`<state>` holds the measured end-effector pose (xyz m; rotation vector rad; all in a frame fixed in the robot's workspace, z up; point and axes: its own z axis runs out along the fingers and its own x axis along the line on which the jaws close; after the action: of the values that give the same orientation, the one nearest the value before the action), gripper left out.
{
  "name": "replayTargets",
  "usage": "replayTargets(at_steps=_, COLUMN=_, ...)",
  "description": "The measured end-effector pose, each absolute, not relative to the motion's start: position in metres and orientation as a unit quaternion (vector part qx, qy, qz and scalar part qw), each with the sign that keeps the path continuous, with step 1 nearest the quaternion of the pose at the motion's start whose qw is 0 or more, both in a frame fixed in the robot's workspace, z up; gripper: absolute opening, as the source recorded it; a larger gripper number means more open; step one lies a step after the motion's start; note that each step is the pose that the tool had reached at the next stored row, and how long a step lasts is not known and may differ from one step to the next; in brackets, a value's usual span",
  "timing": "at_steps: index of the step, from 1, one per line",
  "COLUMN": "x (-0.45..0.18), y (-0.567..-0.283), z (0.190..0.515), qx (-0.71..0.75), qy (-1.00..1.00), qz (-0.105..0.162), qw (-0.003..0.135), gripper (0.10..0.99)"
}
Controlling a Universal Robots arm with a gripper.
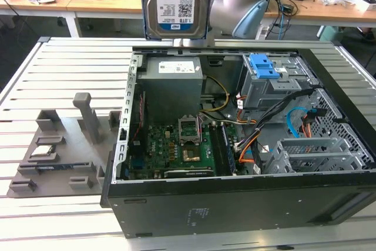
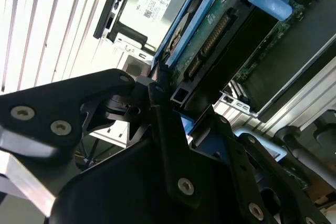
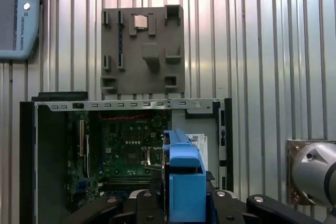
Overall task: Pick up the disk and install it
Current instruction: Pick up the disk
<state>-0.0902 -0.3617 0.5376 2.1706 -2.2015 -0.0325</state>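
The disk [image 1: 176, 3] hangs upright above the far edge of the open computer case [image 1: 235, 204], its white-and-blue label facing the exterior camera and the blue bracket running down its sides. In the second wrist view my gripper [image 2: 167, 97] is shut on the disk [image 2: 220, 30], black fingers [image 2: 105, 90] clamped on the bracket's end, with the green circuit side and connector showing. The first wrist view looks down the bracket's blue edge [image 3: 184, 182] between the gripper's black links [image 3: 184, 205], over the case interior.
Inside the case are a grey power supply [image 1: 172, 83], the motherboard [image 1: 176, 145] and a metal drive bay with a blue latch [image 1: 262, 67]. A grey fixture plate [image 1: 59, 145] holding a small silver chip [image 1: 43, 150] lies on the slatted table. A teach pendant [image 3: 18, 14] rests nearby.
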Motion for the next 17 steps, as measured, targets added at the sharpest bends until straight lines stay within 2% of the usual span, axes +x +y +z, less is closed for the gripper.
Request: replayTargets(at_steps=17, x=0.003, y=-0.362, z=0.538, qx=0.702, qy=-0.712, qz=-0.011, qw=0.025, gripper=0.369)
